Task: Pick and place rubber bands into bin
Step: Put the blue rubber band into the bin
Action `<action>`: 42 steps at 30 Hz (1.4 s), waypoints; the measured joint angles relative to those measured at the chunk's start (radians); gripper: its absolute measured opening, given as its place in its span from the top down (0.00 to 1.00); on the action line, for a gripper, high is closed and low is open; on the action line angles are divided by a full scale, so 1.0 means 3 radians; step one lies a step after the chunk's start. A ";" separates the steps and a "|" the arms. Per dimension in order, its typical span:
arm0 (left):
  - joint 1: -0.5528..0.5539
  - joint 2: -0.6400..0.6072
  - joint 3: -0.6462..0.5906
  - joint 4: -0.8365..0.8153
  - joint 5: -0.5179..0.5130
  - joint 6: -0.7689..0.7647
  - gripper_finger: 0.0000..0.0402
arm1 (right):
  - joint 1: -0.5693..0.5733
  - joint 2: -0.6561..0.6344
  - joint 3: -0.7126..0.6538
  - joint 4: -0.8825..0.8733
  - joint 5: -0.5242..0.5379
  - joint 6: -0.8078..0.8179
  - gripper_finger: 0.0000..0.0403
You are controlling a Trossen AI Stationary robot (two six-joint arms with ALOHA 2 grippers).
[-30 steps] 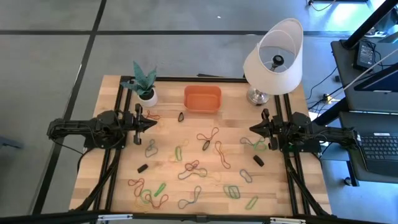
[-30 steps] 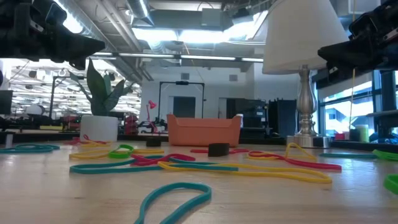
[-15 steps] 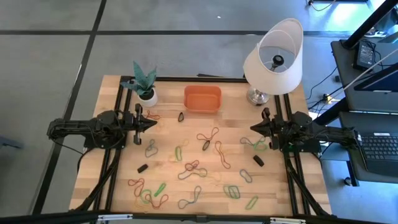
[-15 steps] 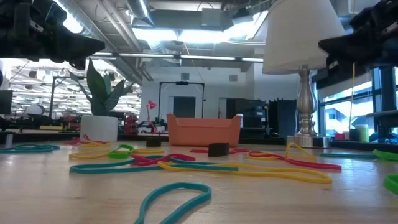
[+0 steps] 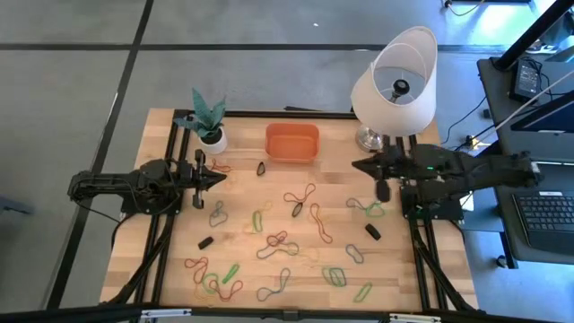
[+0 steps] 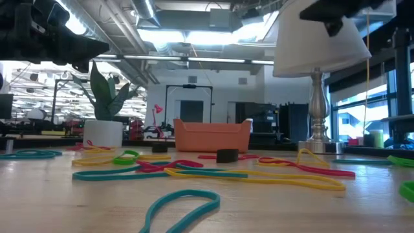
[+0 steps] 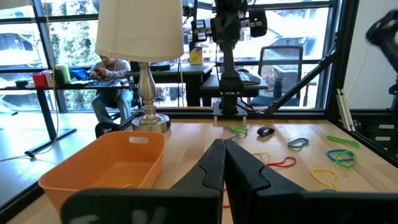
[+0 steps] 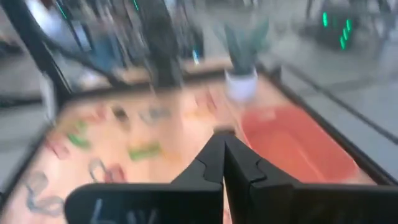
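1. I see the left gripper (image 5: 218,178) hanging over the table's (image 5: 395,285) left side, near the back, with its fingers (image 7: 211,165) pressed together and nothing between them.
2. My right gripper (image 5: 356,165) is over the right side of the table, just in front of the lamp's base; its fingers (image 8: 214,155) are closed tip to tip and hold nothing. In the low view it sits high, level with the lampshade (image 6: 317,39).
3. The bin (image 5: 291,143) stands at the back edge of the table, about mid-width, between the white plant pot (image 5: 213,139) and the lamp (image 5: 395,81). I can see no bands inside it from above.
4. The rubber bands (image 5: 278,242) lie scattered flat across the middle and front of the table: red loops near the centre and at the front-left corner, green ones along the front edge and on the right side, grey-blue ones mixed among them.
5. One red band (image 5: 220,165) lies just beside the left gripper's tips, near the plant pot; a green and grey one (image 5: 368,209) lies below the right arm.
6. A few small black pieces (image 5: 205,242) lie among the bands.
7. Through the left wrist view I see a seated person (image 7: 111,78) at a desk in the room beyond the table.
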 joint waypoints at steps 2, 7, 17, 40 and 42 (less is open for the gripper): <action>0.0000 -0.0001 0.0001 0.0000 0.0000 0.0000 1.00 | 0.0046 0.0444 0.0375 -0.0472 0.0143 0.0212 1.00; 0.0000 0.0000 0.0001 0.0000 0.0000 0.0000 1.00 | 0.0055 0.1380 0.1105 -0.1979 0.0201 0.0877 0.99; 0.0000 0.0000 0.0001 0.0000 0.0000 0.0000 1.00 | 0.0085 0.2018 0.0915 -0.2881 -0.0320 0.1716 0.81; 0.0000 0.0000 0.0001 -0.0001 0.0000 0.0000 1.00 | 0.0084 0.2116 -0.0202 -0.1655 -0.0672 0.1800 0.54; 0.0000 0.0000 0.0000 0.0000 -0.0001 0.0000 1.00 | 0.0097 0.2191 -0.0202 -0.1629 -0.0671 0.1803 0.56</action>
